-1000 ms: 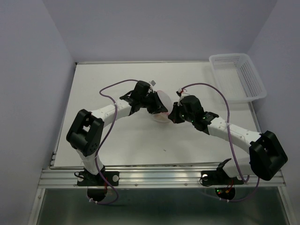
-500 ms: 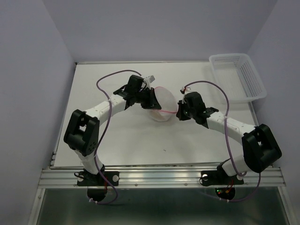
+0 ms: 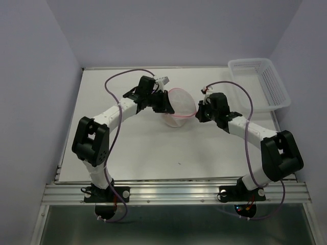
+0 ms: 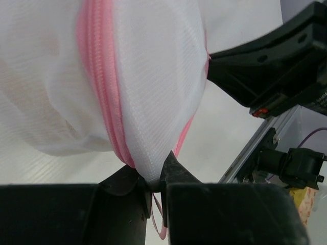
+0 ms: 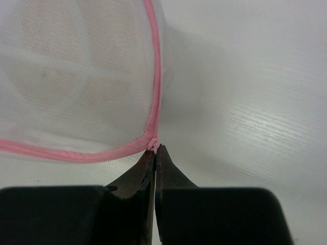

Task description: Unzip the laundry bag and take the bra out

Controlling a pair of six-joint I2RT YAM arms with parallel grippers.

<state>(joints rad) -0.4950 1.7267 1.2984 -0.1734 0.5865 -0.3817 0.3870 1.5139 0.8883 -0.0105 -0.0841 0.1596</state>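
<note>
The laundry bag (image 3: 179, 106), a round white mesh pouch with a pink zipper rim, is held between my two grippers above the middle of the table. My left gripper (image 3: 164, 103) is shut on the bag's mesh edge (image 4: 150, 181) beside the pink zipper (image 4: 99, 76). My right gripper (image 3: 199, 113) is shut on the pink zipper pull (image 5: 153, 147) at the bag's right rim. Part of the rim (image 5: 66, 153) has split open. The bra shows only as a faint tan shape (image 5: 66, 87) through the mesh inside the bag.
A white plastic lattice basket (image 3: 259, 81) stands at the back right corner of the table. The table's white surface (image 3: 153, 153) lies under the bag. Purple cables loop over both arms.
My right gripper has moved right and back with the zipper pull, running along the rim. The bag has widened and its pink rim shows more. My left gripper has shifted slightly back.
</note>
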